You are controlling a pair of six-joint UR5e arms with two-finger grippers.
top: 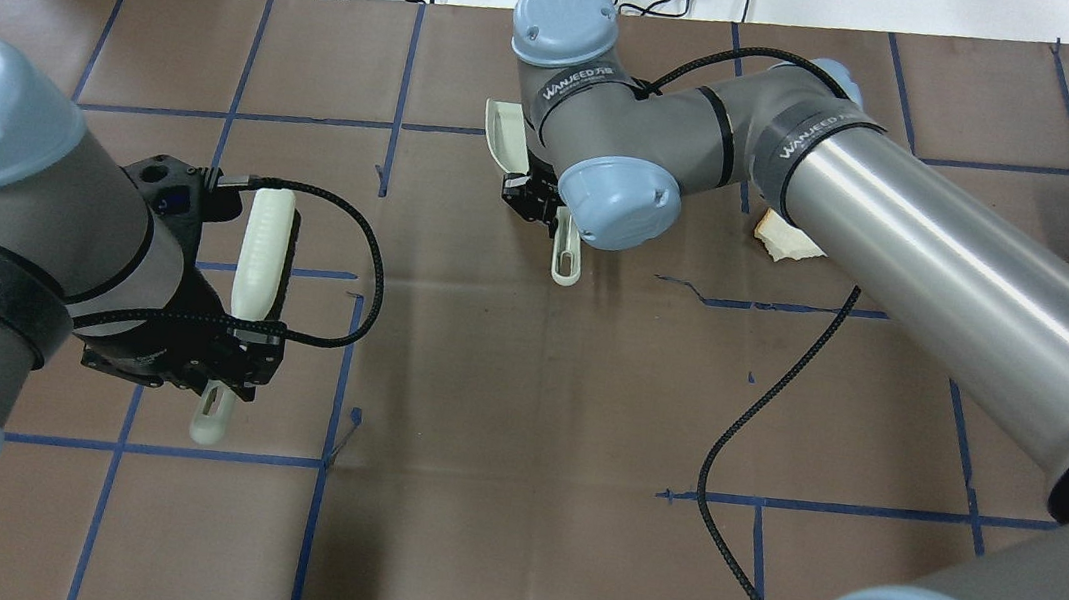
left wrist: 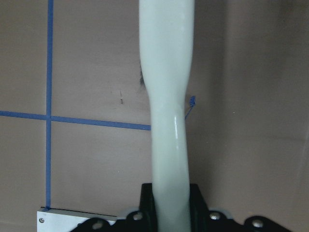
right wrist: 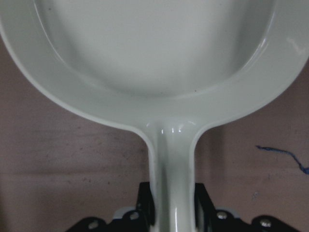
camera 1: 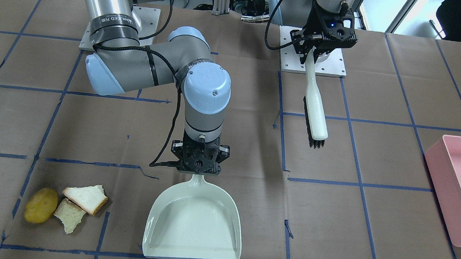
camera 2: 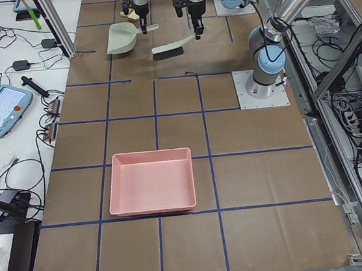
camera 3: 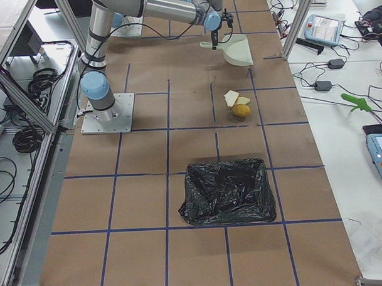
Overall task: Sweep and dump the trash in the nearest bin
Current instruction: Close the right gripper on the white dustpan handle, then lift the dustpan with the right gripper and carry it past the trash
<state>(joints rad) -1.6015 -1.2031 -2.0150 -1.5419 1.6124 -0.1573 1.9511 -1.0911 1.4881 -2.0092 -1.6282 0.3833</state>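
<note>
The trash lies together on the brown table: a yellow-brown potato-like lump (camera 1: pixel 41 205) and two torn bread pieces (camera 1: pixel 86 197) (camera 1: pixel 69 215). They also show in the exterior right view (camera 3: pixel 241 110). My right gripper (camera 1: pixel 198 171) is shut on the handle of a pale green dustpan (camera 1: pixel 194 221), whose empty pan lies to the right of the trash in the front view, a gap apart. My left gripper (camera 1: pixel 309 53) is shut on the handle of a white brush (camera 1: pixel 315 111) with black bristles, far from the trash. The wrist views show the brush handle (left wrist: pixel 166 121) and the dustpan (right wrist: pixel 159 48).
A black bag-lined bin (camera 3: pixel 227 190) stands on the robot's right side, close to the trash. A pink tray (camera 1: pixel 460 184) stands on the left side, also seen in the exterior left view (camera 2: pixel 150 181). Blue tape lines grid the table. A black cable (top: pixel 764 407) hangs from the right arm.
</note>
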